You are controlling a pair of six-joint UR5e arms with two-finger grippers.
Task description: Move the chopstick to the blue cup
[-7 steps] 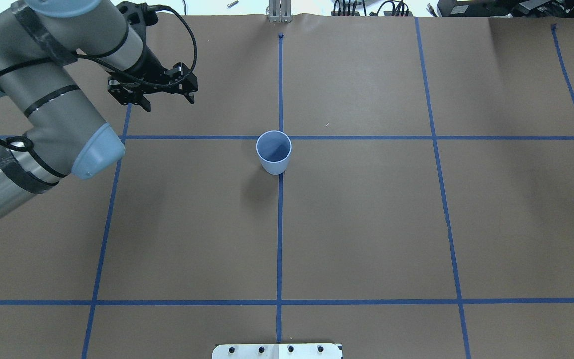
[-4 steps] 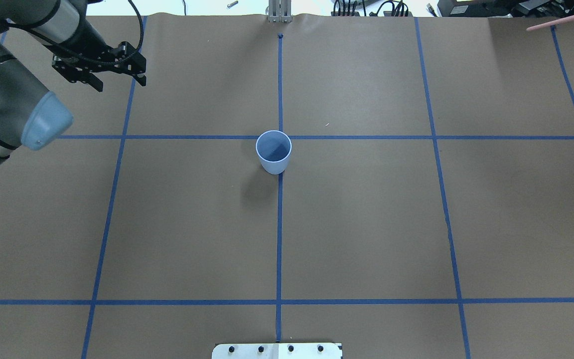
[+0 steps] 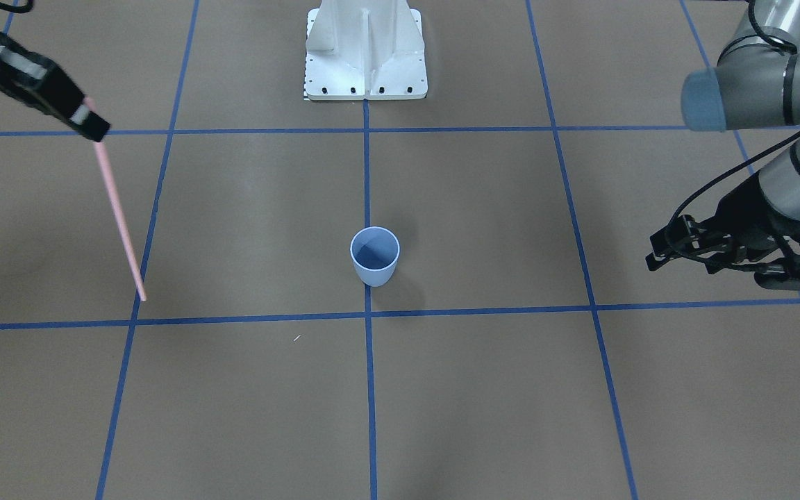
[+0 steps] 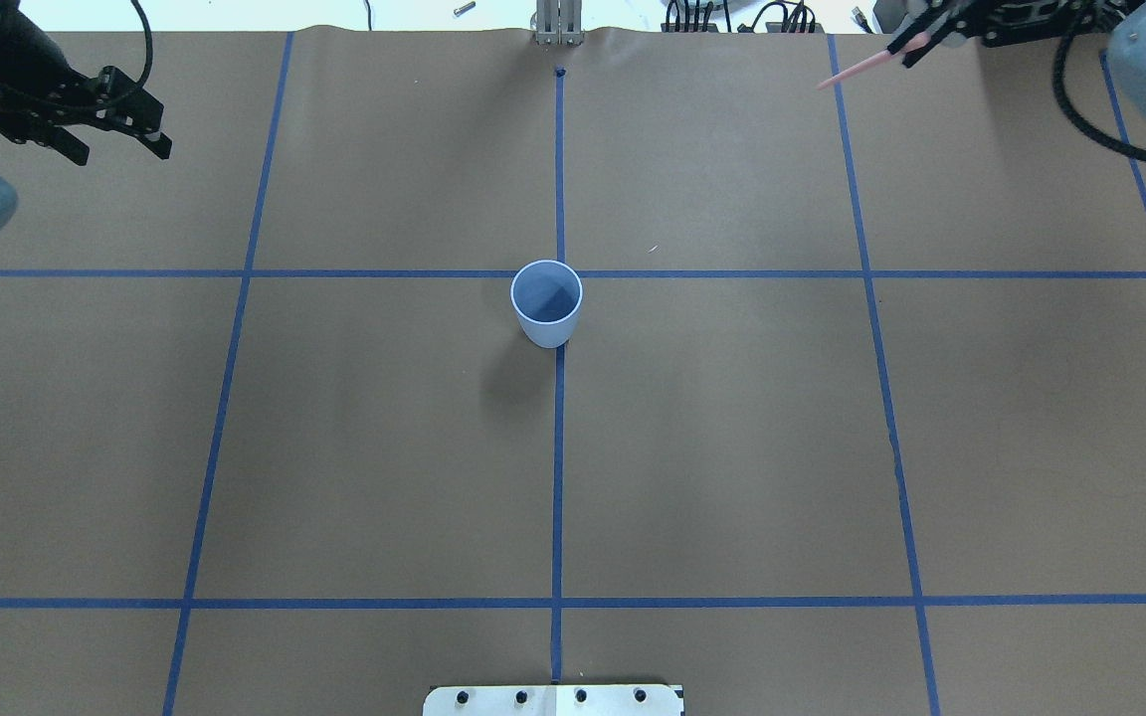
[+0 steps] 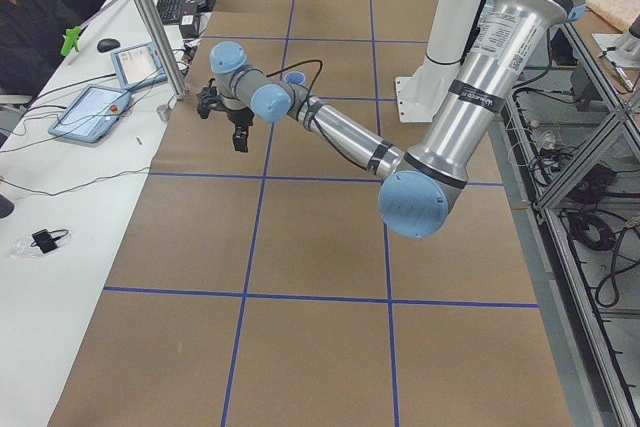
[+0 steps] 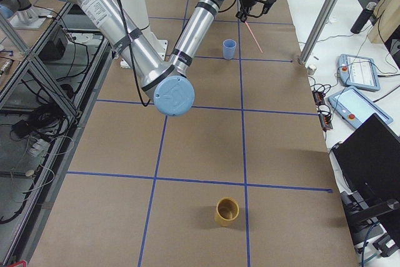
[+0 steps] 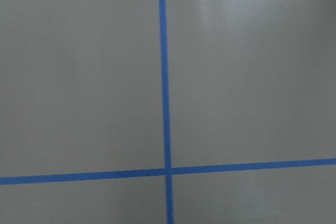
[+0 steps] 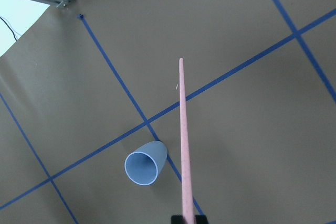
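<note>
the blue cup (image 4: 546, 298) stands upright at a crossing of blue tape lines (image 4: 558, 447) on the brown paper worktop (image 4: 732, 447), its darker inside open to view. the right claw (image 4: 916, 42) hangs in the air well apart from the cup, off to the robot's right and on the far side of the cup from the robot's base. its two fingers are pressed together on the thick end of the chopstick (image 3: 119, 212). the pale pink stick slants down out of the claw with its thin tip free, leaning toward the cup's side but well short of the rim. in the right wrist view the stick runs straight ahead from the fingertips, and the cup shows just beside its shaft, lower down. the left claw (image 4: 120, 151) hovers well away from the cup on the opposite side, fingers spread wide and holding nothing. a mustard-yellow cup (image 6: 227, 211) stands upright far from the blue cup, toward the robot's right end of the worktop. the white base plate (image 3: 365, 52) sits in line with the blue cup, on the robot's side of it.
</note>
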